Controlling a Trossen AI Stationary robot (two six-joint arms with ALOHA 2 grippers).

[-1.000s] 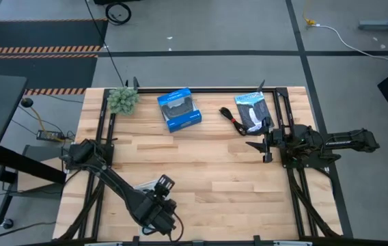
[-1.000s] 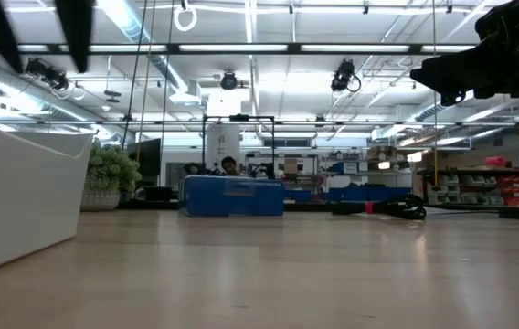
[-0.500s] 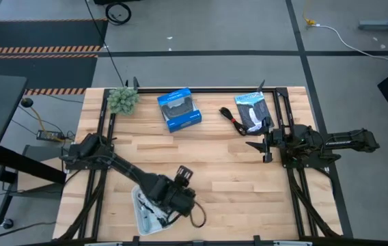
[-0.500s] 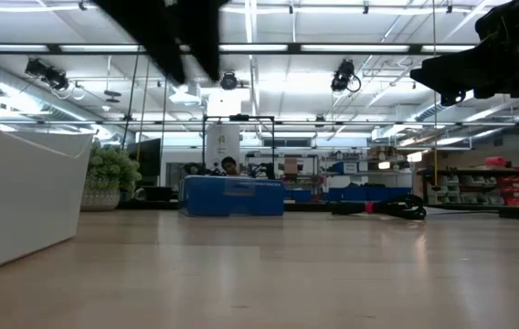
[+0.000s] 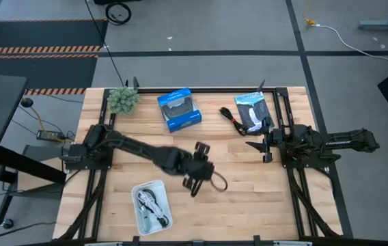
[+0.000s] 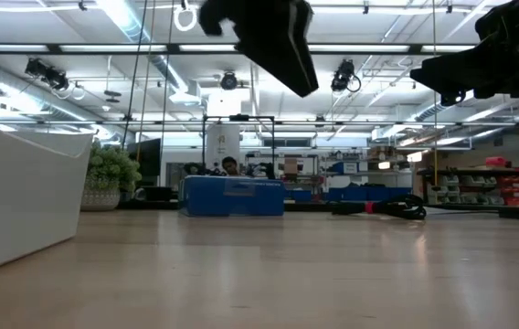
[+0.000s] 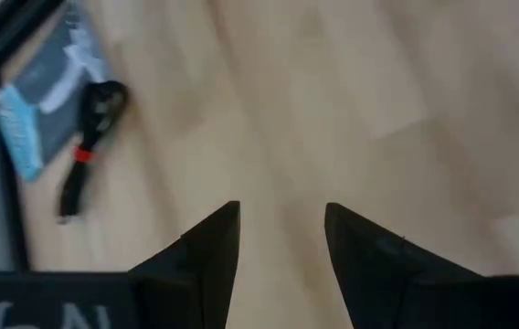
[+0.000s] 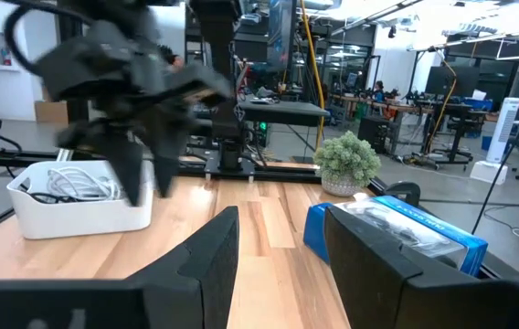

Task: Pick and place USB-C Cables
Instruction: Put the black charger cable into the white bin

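My left gripper (image 5: 200,146) hovers over the middle of the table, open and empty (image 7: 282,215), pointing toward the far right. Ahead of it, the red-and-black USB-C cable (image 7: 90,128) lies flat on the wood (image 5: 232,120), beside the black-and-blue packet (image 5: 252,112). A white tray (image 5: 138,217) near the front edge holds coiled cables, one white (image 5: 146,199) and one dark (image 5: 161,220). My right gripper (image 5: 263,147) waits at the right side, open (image 8: 282,228), above the table.
A blue box (image 5: 179,109) and a small potted plant (image 5: 122,100) stand near the far edge. Black rails (image 5: 279,109) border the table's left, right and far sides. Bare wood lies between the tray and the packet (image 7: 36,110).
My left arm has swung up and away from the near edge, from over the white tray toward the table's middle and far right. The tray and the cables in it, covered a second ago, now show. The right arm has kept still.
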